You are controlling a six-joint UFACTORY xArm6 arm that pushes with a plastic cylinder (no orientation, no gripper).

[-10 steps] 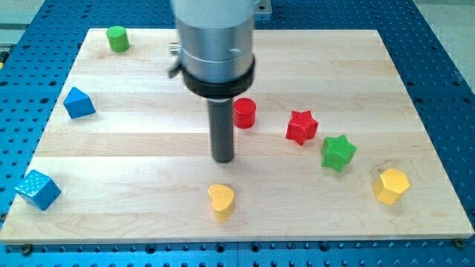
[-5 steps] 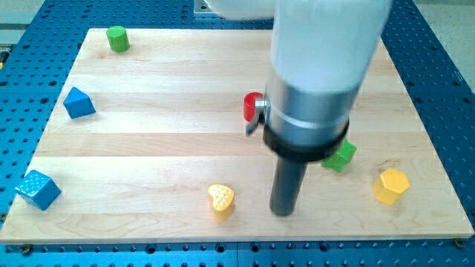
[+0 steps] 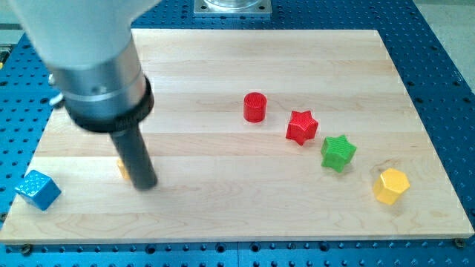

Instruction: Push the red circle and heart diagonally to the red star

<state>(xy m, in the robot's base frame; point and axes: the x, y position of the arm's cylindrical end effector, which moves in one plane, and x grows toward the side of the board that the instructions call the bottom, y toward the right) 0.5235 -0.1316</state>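
The red circle (image 3: pixel 254 107) stands right of the board's middle. The red star (image 3: pixel 302 127) lies just to its lower right, a small gap between them. Only an edge of the yellow heart (image 3: pixel 121 169) shows, touching the left side of my rod at the lower left of the board. My tip (image 3: pixel 145 184) rests on the board right beside the heart, far to the left of the red circle and the red star.
A green star (image 3: pixel 338 153) sits lower right of the red star. A yellow hexagon (image 3: pixel 390 185) lies near the right bottom corner. A blue cube (image 3: pixel 37 189) sits at the left bottom edge. The arm's body hides the upper left of the board (image 3: pixel 223 215).
My tip swung to the right and then far left across the lower board. The yellow heart has slid from the bottom middle to the lower left. The red circle shifted slightly right.
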